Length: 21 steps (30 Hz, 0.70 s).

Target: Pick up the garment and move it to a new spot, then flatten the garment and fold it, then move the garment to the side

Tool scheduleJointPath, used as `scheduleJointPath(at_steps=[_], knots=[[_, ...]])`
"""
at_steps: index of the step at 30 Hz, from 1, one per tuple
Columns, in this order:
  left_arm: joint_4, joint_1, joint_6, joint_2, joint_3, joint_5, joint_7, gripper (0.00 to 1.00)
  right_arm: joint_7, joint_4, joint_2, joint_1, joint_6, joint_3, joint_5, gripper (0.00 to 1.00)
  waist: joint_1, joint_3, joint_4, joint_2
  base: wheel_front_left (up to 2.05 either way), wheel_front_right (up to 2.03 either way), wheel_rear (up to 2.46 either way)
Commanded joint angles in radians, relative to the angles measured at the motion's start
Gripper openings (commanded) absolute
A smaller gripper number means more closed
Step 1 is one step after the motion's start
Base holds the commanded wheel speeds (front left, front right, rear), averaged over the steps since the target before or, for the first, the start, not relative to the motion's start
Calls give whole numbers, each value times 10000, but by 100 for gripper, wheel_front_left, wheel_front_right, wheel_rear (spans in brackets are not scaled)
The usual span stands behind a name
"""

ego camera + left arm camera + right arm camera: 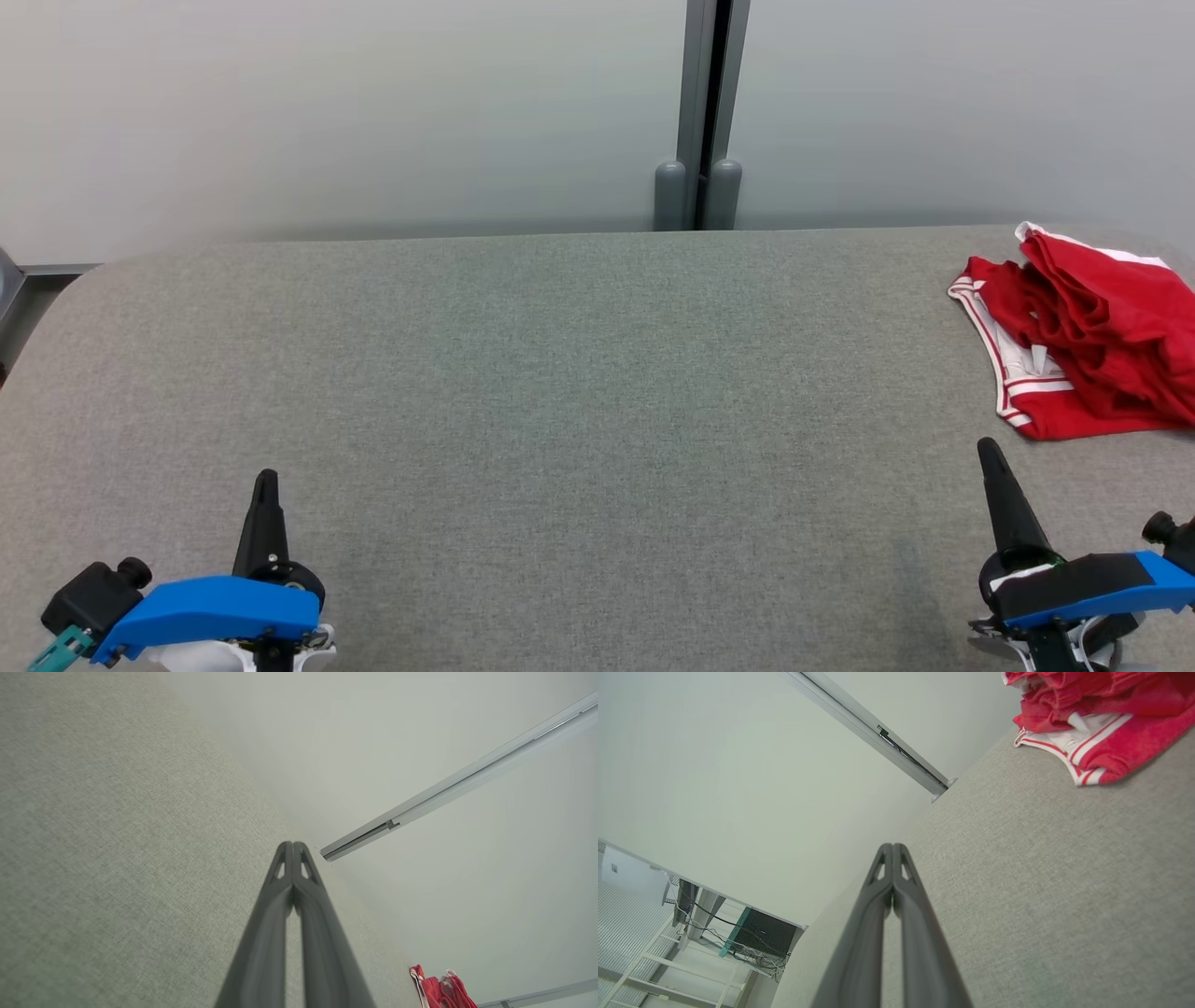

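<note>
The garment is red with white stripes and lies crumpled at the far right of the grey fabric table, running past the head view's right edge. It also appears in the right wrist view as the garment at the top right, and small in the left wrist view as the garment. My right gripper is shut and empty, a short way in front of the garment. My left gripper is shut and empty at the lower left, far from it. Shut fingertips meet in both wrist views.
A pale wall with a vertical grey post stands right behind the table's far edge. The table's rounded left corner drops off near a dark object. In the right wrist view, shelving and cables stand beyond the table.
</note>
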Motion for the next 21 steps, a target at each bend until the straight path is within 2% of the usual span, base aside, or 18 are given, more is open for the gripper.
scheduleJointPath(at_steps=[1, 21], knots=[[-88, -274, -90, 5, 94, -295, 73, 0, 32, -61, -42, -254, 4, -29, 339, 0, 0, -5, -3, 0, 0, 0, 0], [-44, -429, -328, -120, 431, -2297, 604, 0, 301, 196, -45, -364, 6, -83, 2495, 0, -1, -68, -38, 0, 0, 0, 0]])
